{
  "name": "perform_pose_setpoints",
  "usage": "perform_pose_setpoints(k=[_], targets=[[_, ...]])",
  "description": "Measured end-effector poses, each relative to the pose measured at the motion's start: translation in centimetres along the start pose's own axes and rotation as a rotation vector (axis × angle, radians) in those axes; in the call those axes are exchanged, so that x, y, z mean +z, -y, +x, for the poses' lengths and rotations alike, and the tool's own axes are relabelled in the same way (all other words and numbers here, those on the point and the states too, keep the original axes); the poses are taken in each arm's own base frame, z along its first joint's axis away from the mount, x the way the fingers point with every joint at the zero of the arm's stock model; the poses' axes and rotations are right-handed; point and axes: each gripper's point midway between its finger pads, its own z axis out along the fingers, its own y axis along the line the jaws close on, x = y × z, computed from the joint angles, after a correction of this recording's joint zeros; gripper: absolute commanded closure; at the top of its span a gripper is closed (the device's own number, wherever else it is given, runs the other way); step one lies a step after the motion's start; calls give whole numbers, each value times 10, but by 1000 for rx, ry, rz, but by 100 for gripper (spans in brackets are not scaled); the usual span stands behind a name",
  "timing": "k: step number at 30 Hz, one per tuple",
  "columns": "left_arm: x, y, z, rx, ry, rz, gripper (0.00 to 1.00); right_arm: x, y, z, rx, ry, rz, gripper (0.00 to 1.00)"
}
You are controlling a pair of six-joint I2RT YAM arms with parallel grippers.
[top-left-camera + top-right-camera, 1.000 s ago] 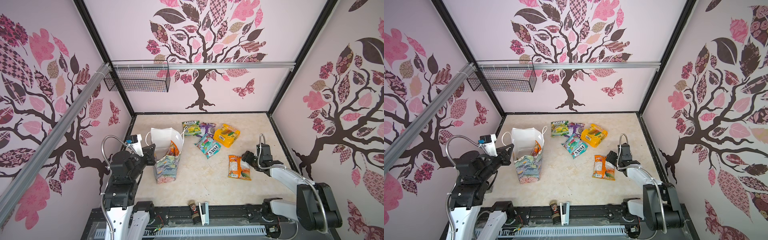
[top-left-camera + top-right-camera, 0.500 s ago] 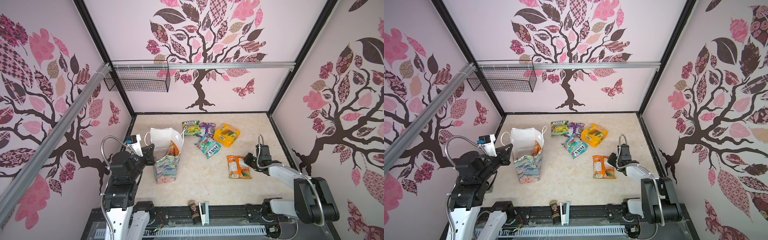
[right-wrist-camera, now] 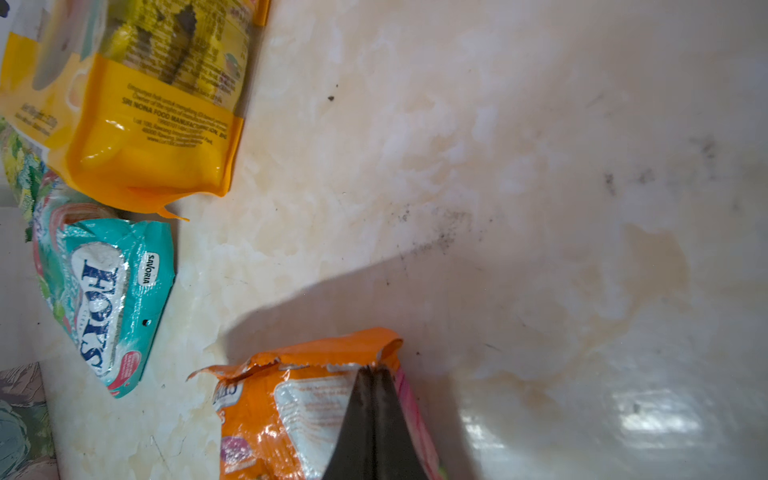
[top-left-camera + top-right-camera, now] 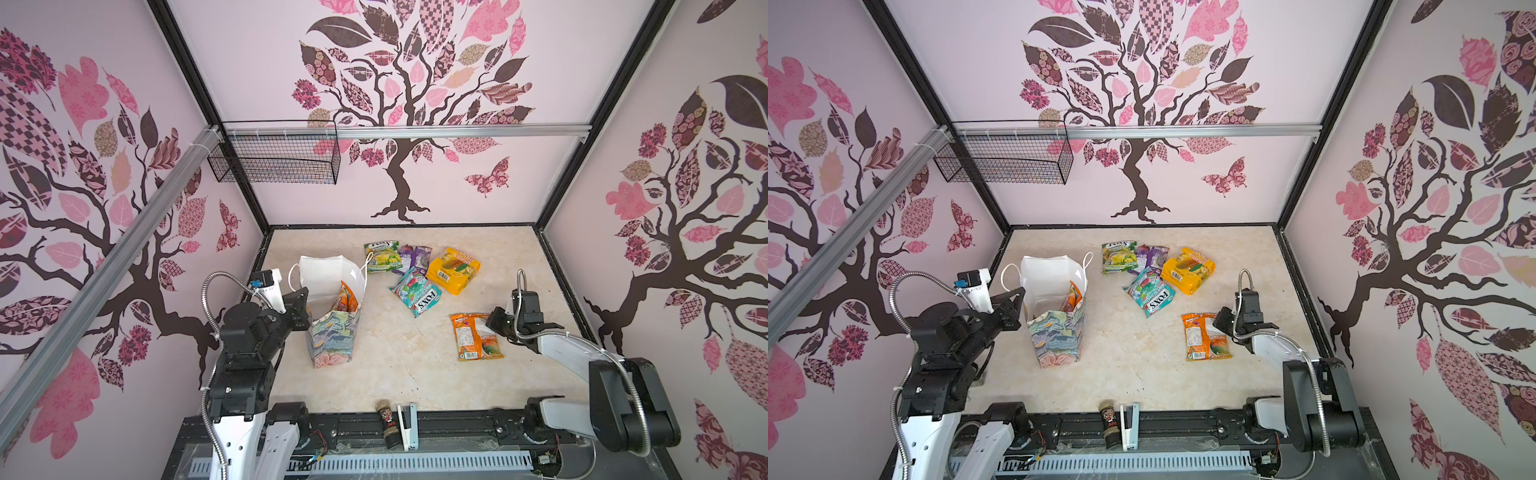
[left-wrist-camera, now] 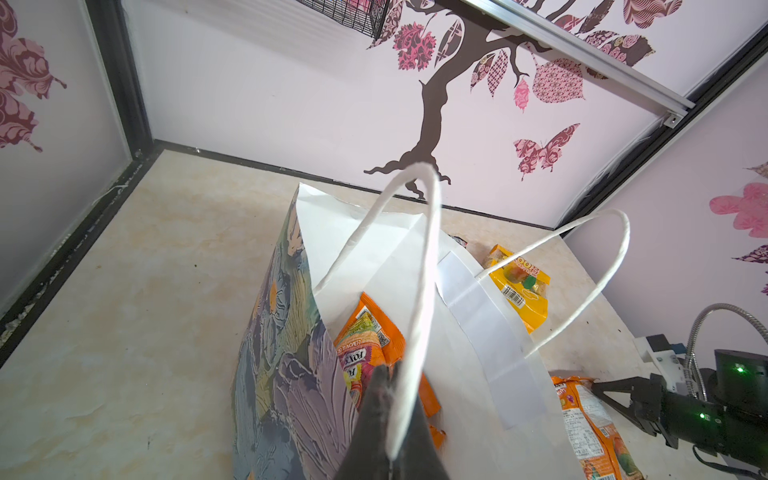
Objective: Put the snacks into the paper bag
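Note:
The paper bag stands open at the left, with an orange snack inside it. My left gripper is at the bag's left rim, shut on its white cord handle. On the floor lie green-yellow, purple, yellow and teal snacks. An orange packet lies at the right. My right gripper is shut on that packet's right edge, low on the floor.
A dark spice jar and a white stapler sit at the front edge. A black wire basket hangs on the back-left rail. The right wall runs close behind the right arm.
My right gripper has gone from open to shut on the edge of the orange packet. The left arm and the bag have not moved.

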Motion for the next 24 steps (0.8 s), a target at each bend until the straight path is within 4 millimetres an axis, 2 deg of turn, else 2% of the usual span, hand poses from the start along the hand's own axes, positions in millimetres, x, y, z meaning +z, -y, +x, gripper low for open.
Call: perform_pose_setpoints(k=[7, 15, 24], targets=[[0, 0, 0, 0, 0, 0, 100, -19, -11, -9, -17, 53, -36, 100], [-1, 0, 0, 1, 3, 1, 100, -25, -14, -9, -25, 53, -50, 100], [-2, 1, -1, 2, 7, 2, 100, -47, -41, -17, -29, 95, -176, 100]])
